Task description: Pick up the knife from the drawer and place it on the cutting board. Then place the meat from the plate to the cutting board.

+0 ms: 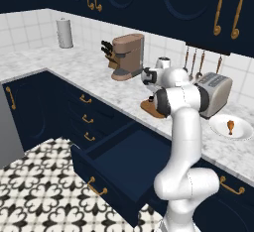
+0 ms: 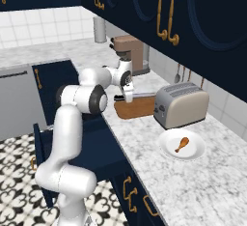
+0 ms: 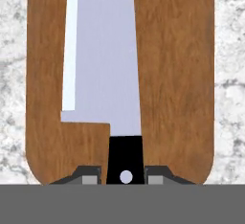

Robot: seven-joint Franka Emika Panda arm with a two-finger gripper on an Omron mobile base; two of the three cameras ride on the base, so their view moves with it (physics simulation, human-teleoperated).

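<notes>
- Hand view: the gripper [image 3: 125,176] is closed on the black handle of the knife [image 3: 103,65]. One dark finger tip [image 3: 88,176] sits on each side of the handle.
- The silver blade points away from the hand, and under it is the brown cutting board [image 3: 177,74].
- The blade lies along the length of the board. I cannot tell if the knife is touching the board or just above it.
- The grey and white marble counter [image 3: 229,50] shows on both sides of the board.
- Right base view: the white arm reaches over the counter, and the gripper [image 2: 128,96] is above the near end of the cutting board [image 2: 137,108].
- The board lies just beside the silver toaster [image 2: 181,105], between the toaster and the brown coffee machine [image 2: 131,51].
- The knife [image 2: 142,94] sticks out from the gripper toward the toaster.
- The round white plate [image 2: 182,145] sits on the counter on the near side of the toaster.
- The meat [image 2: 182,144], a small orange-brown drumstick, lies in the middle of the plate.
- Left base view: the wide blue drawer [image 1: 116,174] is pulled out, well below the counter top.
- The plate [image 1: 231,127] with the meat [image 1: 230,126] is to the right of the toaster [image 1: 214,93].
- A brown knife block [image 1: 112,57] stands next to the coffee machine [image 1: 129,56].
</notes>
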